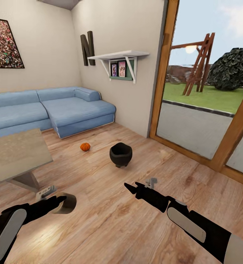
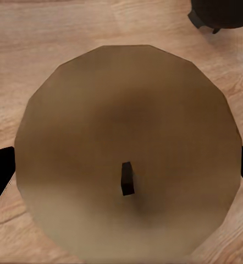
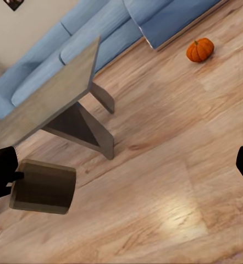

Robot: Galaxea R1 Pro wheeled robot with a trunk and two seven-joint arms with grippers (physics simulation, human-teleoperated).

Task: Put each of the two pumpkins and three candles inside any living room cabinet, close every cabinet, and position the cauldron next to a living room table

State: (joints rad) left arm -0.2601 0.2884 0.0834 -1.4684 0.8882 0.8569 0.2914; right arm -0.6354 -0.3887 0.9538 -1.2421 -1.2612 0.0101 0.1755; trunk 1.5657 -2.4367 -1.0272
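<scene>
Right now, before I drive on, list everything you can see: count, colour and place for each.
Small round orange pumpkin: one, on the wood floor before the sofa.
Round-bellied black cauldron: one, on the floor right of the pumpkin.
Short brown-beige candle: one, held by the left gripper.
Low beige-grey table: one, at left.
Blue corner sofa: one, along the back wall.
White wall shelf: one, holding photos.
Left gripper: black, shut on the candle.
Right gripper: black, empty, open.

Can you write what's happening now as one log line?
left claw: holding candle | right claw: open, empty | pumpkin, cauldron: on floor
</scene>
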